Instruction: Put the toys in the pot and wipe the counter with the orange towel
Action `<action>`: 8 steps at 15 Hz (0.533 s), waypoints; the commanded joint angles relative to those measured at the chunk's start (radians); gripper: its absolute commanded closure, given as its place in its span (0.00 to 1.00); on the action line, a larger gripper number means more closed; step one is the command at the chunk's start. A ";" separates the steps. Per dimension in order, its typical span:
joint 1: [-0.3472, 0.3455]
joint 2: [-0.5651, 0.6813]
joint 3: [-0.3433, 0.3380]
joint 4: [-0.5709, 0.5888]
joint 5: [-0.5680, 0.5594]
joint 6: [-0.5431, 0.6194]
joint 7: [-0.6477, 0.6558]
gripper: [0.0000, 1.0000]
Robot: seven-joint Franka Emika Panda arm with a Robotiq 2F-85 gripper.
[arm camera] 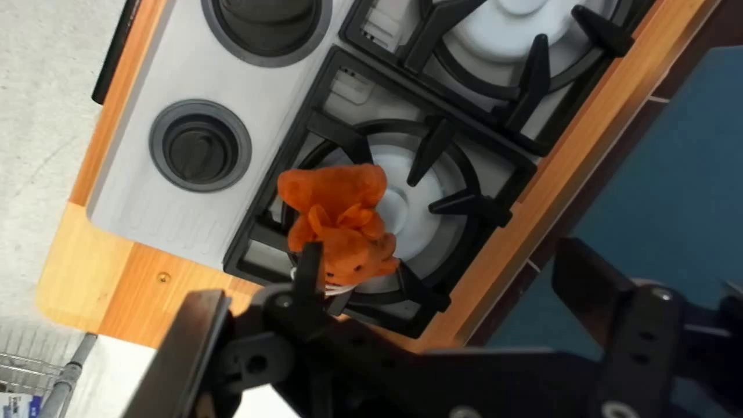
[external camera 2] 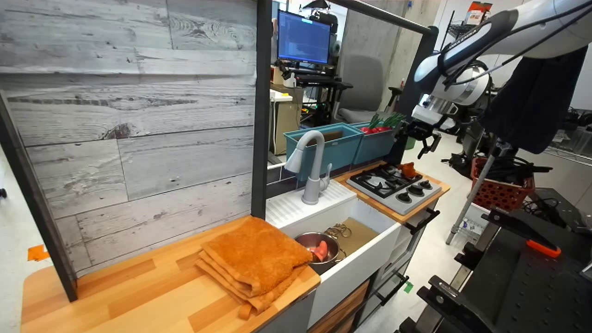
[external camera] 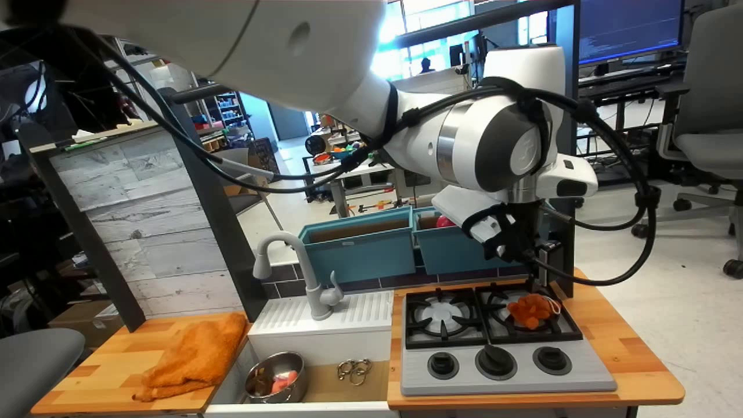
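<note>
An orange plush toy [arm camera: 348, 232] lies on the right stove burner, and both exterior views show it there [external camera: 531, 310]. My gripper [arm camera: 444, 261] is above the stove with its jaws wide apart and nothing between them. In the wrist view the left finger [arm camera: 310, 261] overlaps the toy's head. The silver pot [external camera: 285, 399] stands in the sink; inside it are a pinkish-red toy [external camera 2: 320, 250] and something brownish that I cannot make out. The orange towel [external camera 2: 259, 259] rests folded on the wooden counter [external camera 2: 152, 286], left of the sink.
Metal rings [external camera: 355, 370] lie on the floor of the white sink, beside the pot. A grey faucet [external camera 2: 314, 182] rises behind it. Teal planters [external camera: 360, 252] line the back, one with red-and-green plants [external camera 2: 379, 125]. Black grates and knobs [arm camera: 200, 148] stick up from the stove.
</note>
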 commanded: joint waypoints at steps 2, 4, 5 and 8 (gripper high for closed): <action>0.000 0.182 -0.044 0.264 -0.045 -0.050 0.108 0.00; -0.003 0.122 -0.028 0.157 -0.093 -0.010 0.141 0.00; -0.004 0.124 -0.031 0.158 -0.109 -0.017 0.160 0.00; -0.005 0.121 -0.038 0.155 -0.147 -0.034 0.208 0.00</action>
